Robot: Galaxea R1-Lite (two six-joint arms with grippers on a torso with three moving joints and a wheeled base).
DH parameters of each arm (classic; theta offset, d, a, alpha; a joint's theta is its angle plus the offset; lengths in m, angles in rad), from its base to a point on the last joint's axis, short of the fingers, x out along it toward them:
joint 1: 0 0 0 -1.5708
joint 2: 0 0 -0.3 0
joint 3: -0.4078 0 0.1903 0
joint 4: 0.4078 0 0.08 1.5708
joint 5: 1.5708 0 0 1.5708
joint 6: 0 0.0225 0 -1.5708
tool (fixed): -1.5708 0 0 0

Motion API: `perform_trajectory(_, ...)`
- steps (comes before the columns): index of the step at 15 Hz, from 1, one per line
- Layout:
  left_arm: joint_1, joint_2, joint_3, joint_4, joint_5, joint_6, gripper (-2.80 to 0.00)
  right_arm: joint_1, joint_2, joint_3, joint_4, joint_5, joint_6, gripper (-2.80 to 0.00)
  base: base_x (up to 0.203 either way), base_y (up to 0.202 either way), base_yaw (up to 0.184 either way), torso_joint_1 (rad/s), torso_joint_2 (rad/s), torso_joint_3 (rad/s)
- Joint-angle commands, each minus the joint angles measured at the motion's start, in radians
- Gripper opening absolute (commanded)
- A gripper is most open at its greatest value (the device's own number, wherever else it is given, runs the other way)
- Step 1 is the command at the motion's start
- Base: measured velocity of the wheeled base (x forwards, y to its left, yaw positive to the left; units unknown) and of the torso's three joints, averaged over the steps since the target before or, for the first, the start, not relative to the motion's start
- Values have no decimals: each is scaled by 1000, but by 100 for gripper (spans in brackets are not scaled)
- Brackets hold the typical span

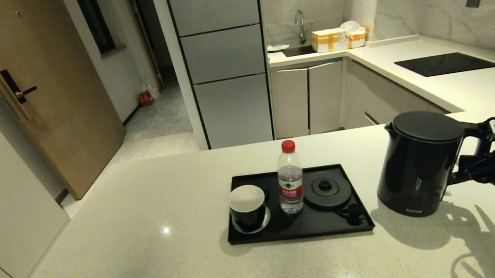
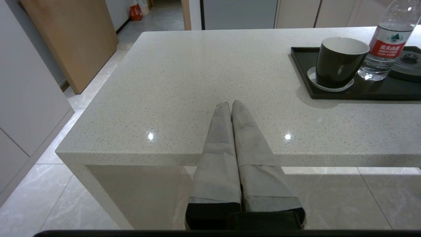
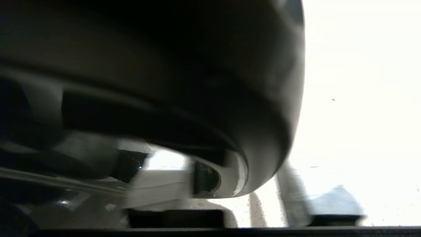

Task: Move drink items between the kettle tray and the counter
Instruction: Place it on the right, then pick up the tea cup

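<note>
Head view: one kettle (image 1: 420,163), two bottles (image 1: 290,184), two mugs (image 1: 248,206).

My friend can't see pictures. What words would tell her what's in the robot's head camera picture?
A black kettle stands on a pale speckled counter, with the robot's right gripper at its handle. Left of it lies a black tray holding a black mug on a white saucer, a red-capped water bottle and an empty round kettle base.

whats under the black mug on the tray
A small white saucer sits under the black mug, its rim showing around the base, on the black tray. The saucer's middle is covered by the mug.
</note>
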State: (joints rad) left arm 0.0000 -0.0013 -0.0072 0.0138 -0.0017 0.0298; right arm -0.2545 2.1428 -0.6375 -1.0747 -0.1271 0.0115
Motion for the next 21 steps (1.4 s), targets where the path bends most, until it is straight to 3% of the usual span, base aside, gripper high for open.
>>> perform_trajectory(1,0,1,0,0,0,1,-280,-2,-7,8,-9,3,1,0,0,0,0,0,0,0)
perform_trajectory(6,0,1,0,2,0,1,-280,-7,-105,53,-10,48,9,0,0,0,0,0,0,0)
perform_trajectory(12,0,1,0,2,0,2,-280,-6,-380,249,1,148,13,0,0,0,0,0,0,0)
perform_trajectory(16,0,1,0,2,0,4,-280,-6,-649,301,139,191,9,0,0,0,0,0,0,0)
perform_trajectory(17,0,1,0,2,0,2,-280,-5,-752,299,222,203,8,-280,0,0,0,0,0,0)
perform_trajectory(19,0,1,0,2,0,2,-280,-2,-980,277,430,234,7,-280,0,0,0,0,0,0)
perform_trajectory(21,0,1,1,2,0,2,-280,-1,-1274,170,839,301,8,-280,0,0,0,0,0,0)
